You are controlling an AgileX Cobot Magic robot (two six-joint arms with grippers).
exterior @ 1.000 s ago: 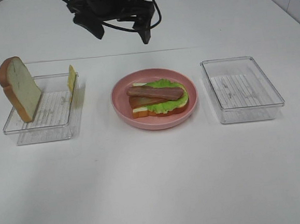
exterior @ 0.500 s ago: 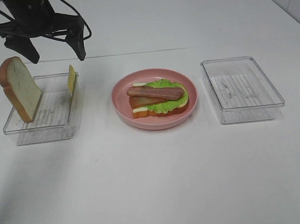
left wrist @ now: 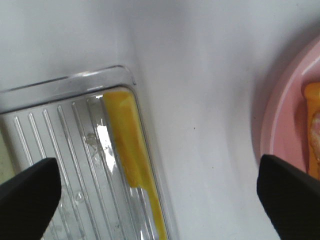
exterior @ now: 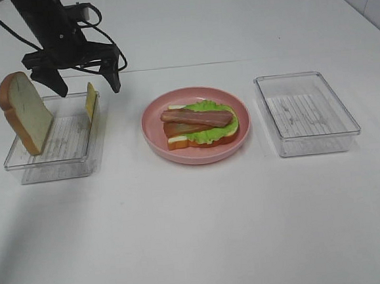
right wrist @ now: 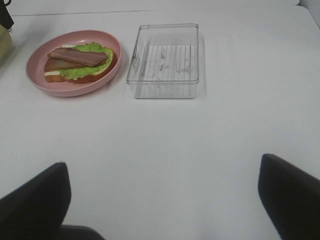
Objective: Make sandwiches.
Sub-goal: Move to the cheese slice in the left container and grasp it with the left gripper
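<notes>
On the pink plate (exterior: 153,135) lies an open stack: a bread slice at the bottom, green lettuce (exterior: 212,132) and reddish-brown meat strips (exterior: 197,118) on top. A second bread slice (exterior: 24,112) leans upright at the left end of the left clear tray (exterior: 53,162). A yellow cheese slice (exterior: 90,100) stands against that tray's right wall. My left gripper (exterior: 81,87) hangs open just above the cheese slice (left wrist: 132,150), its fingers (left wrist: 25,195) either side of it. My right gripper (right wrist: 160,200) is open and empty over bare table, away from the stack (right wrist: 80,60).
An empty clear tray (exterior: 306,113) stands right of the plate and also shows in the right wrist view (right wrist: 165,60). The plate's rim (left wrist: 285,125) lies close to the right of the left gripper. The table's front half is bare white surface.
My left arm has swung from above the back middle of the table to the left and come down over the left tray's right end. The food pieces have not moved.
</notes>
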